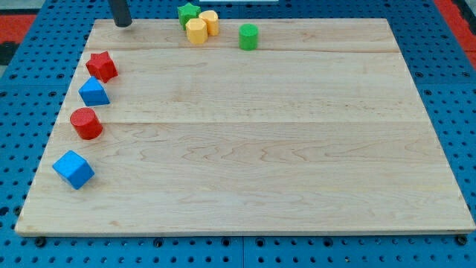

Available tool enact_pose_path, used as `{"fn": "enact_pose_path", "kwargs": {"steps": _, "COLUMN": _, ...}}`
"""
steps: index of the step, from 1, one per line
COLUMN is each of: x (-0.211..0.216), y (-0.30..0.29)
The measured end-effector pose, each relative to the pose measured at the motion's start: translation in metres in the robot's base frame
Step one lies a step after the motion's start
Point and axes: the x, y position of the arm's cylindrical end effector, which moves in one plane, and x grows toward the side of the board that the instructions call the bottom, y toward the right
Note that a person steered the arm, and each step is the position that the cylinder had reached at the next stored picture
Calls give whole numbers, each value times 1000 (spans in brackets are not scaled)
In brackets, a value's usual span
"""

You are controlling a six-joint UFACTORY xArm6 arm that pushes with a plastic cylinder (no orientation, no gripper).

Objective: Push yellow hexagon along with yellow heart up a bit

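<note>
The yellow hexagon [196, 31] sits near the top edge of the wooden board, touching the yellow heart [210, 21] just up and to its right. A green star [188, 13] lies right behind them at the board's top edge. My tip [123, 24] rests on the board near the top left corner, well to the left of the yellow blocks and apart from every block.
A green cylinder [248, 36] stands to the right of the yellow pair. Down the left side lie a red star [102, 66], a blue triangle-like block [94, 91], a red cylinder [87, 123] and a blue cube [74, 170]. The board's top edge [297, 20] is close behind the yellow blocks.
</note>
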Motion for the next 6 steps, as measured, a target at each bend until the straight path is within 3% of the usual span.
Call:
{"fn": "enact_pose_path", "kwargs": {"steps": 1, "x": -2, "y": 8}}
{"fn": "enact_pose_path", "kwargs": {"steps": 3, "x": 5, "y": 128}}
{"fn": "enact_pose_path", "kwargs": {"steps": 4, "x": 38, "y": 91}}
{"fn": "enact_pose_path", "kwargs": {"steps": 5, "x": 80, "y": 76}}
{"fn": "enact_pose_path", "kwargs": {"steps": 6, "x": 93, "y": 82}}
